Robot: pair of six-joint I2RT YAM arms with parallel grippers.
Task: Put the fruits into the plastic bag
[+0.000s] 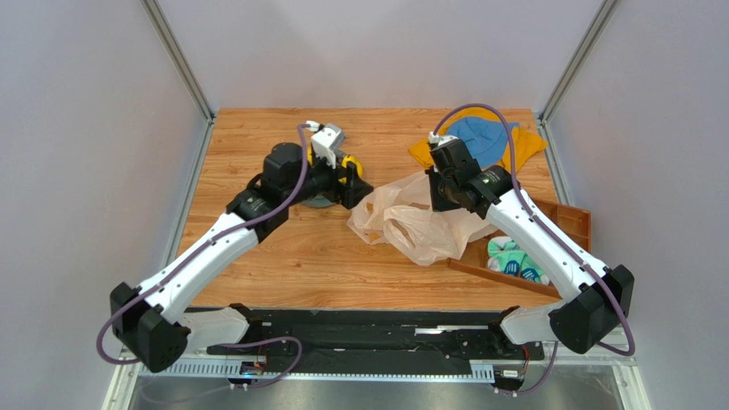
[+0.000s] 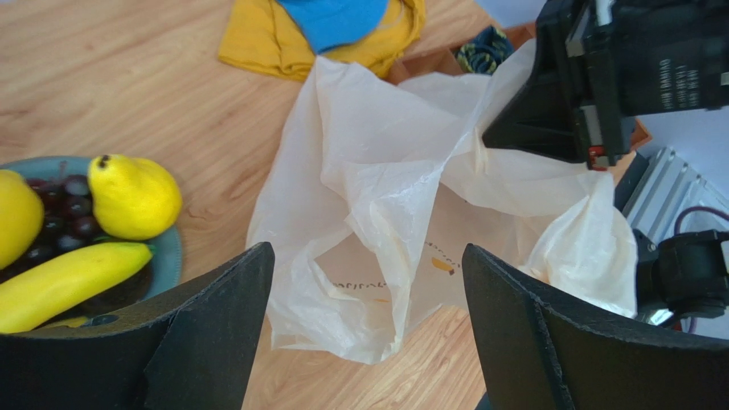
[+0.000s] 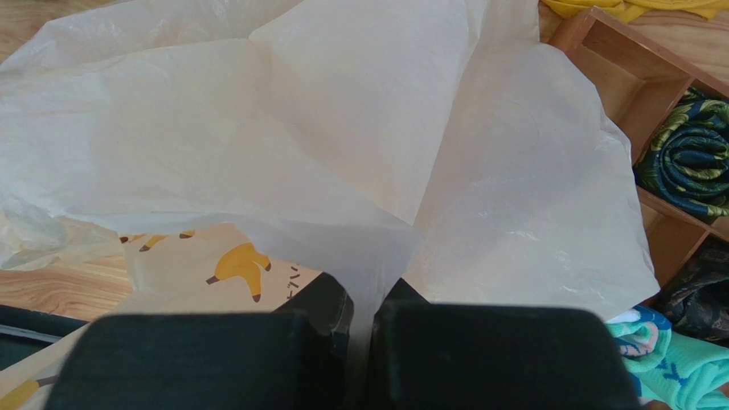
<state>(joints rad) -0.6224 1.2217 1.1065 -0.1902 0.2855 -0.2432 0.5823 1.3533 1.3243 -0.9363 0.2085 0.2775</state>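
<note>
The plastic bag (image 1: 419, 222) lies crumpled at the table's middle, pale peach with banana prints. My right gripper (image 3: 368, 299) is shut on a fold of the plastic bag (image 3: 342, 128) and holds its edge up. The fruits sit on a grey-blue plate (image 2: 167, 260) to the left of the bag: a yellow pear-shaped fruit (image 2: 133, 196), a banana (image 2: 68, 286), dark grapes (image 2: 64, 218) and another yellow fruit (image 2: 13, 218). My left gripper (image 2: 366, 252) is open with nothing between its fingers. It hangs just right of the plate, facing the bag's mouth (image 2: 385, 188).
Yellow and blue cloths (image 1: 483, 141) lie at the back right. A wooden tray (image 1: 565, 226) with rolled socks (image 1: 513, 256) stands at the right, partly under the bag. The right arm (image 2: 633, 68) hangs over the bag's far side.
</note>
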